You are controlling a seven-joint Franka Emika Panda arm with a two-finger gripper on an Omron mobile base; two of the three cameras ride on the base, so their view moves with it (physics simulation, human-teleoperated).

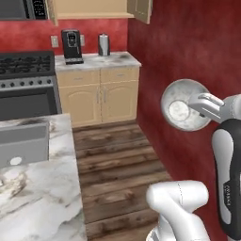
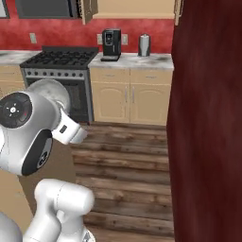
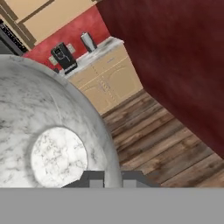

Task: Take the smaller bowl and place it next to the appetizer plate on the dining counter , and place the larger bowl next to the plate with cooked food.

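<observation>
My gripper (image 1: 196, 106) is shut on the rim of the smaller bowl (image 1: 181, 106), a mottled grey-white stone-like bowl held in the air on its side, its pale inside facing the left base view. In the hand view the smaller bowl (image 3: 52, 144) spreads over the left half, and its rim is pinched between my gripper's (image 3: 113, 180) dark fingertips (image 3: 92, 179). From the right base view a grey edge of the bowl (image 2: 53, 87) peeks above the arm. The larger bowl, the appetizer plate and the plate with cooked food are out of view.
A dark red wall (image 1: 188, 42) stands close on the right, just behind the bowl. A marble-topped counter (image 1: 42, 202) with a grey sink (image 1: 23, 143) lies at the lower left. Beyond the wood floor (image 1: 117, 155) are a stove (image 1: 26, 70), beige cabinets (image 1: 101, 94), a coffee machine (image 1: 71, 45) and a metal jug (image 1: 103, 44).
</observation>
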